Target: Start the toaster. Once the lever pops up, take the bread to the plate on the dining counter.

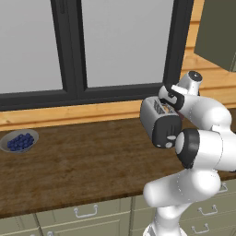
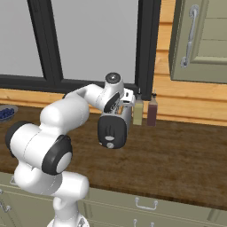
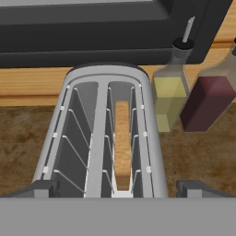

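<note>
the arm is bent over the toaster [image 1: 159, 120] now, the tool [image 3: 118, 188] poised just above the near end of its top, fingertips [image 3: 39, 189] spread wide to either side of the silver body, holding nothing. the toaster sits on the brown wood-grain tabletop [image 1: 83, 166] under the dark-framed window [image 1: 73, 46], boxy and silver with rounded corners, its black end panel [image 2: 111, 132] facing the robot. looking down along the hand, both slots lie open with their thin wire guides, and the bread [image 3: 122, 143] is down in the right-hand slot, a narrow tan strip seen edge-on, sunk below the rim. the lever i cannot make out on the black panel from here. just beside the toaster on its right stand two bottles, one with pale yellow liquid [image 3: 168, 99] and one dark red [image 3: 208, 99], close against the wooden back wall. far off to the left along the tabletop rests a grey bowl of blueberries [image 1: 19, 140]
</note>
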Tool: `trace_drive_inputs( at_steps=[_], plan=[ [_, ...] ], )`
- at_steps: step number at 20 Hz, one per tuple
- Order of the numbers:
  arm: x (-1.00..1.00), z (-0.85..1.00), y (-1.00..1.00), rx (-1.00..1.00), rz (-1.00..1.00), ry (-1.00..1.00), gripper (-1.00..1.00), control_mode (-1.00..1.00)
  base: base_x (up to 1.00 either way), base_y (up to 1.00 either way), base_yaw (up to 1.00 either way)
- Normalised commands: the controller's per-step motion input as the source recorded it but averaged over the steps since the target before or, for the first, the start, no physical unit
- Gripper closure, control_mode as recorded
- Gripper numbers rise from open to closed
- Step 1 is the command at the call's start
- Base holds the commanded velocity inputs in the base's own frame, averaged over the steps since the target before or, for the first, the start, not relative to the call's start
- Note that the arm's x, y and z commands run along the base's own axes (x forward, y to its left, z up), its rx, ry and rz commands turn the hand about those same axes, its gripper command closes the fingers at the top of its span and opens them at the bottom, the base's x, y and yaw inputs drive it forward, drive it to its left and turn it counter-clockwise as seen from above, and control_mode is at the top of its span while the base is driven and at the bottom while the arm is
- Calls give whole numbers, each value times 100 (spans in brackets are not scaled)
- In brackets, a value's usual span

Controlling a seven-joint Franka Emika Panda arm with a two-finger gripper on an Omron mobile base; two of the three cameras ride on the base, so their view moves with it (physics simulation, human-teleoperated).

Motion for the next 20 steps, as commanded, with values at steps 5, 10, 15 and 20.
trace_drive_inputs(
  at_steps=[5,10,15,20],
  plan=[
    [0,0,0,0,0,0,-100,-100,0,0,0],
    [0,0,0,0,0,0,-100,-100,0,0,0],
    [0,0,0,0,0,0,-100,-100,0,0,0],
    [0,0,0,0,0,0,-100,-100,0,0,0]
  ],
)
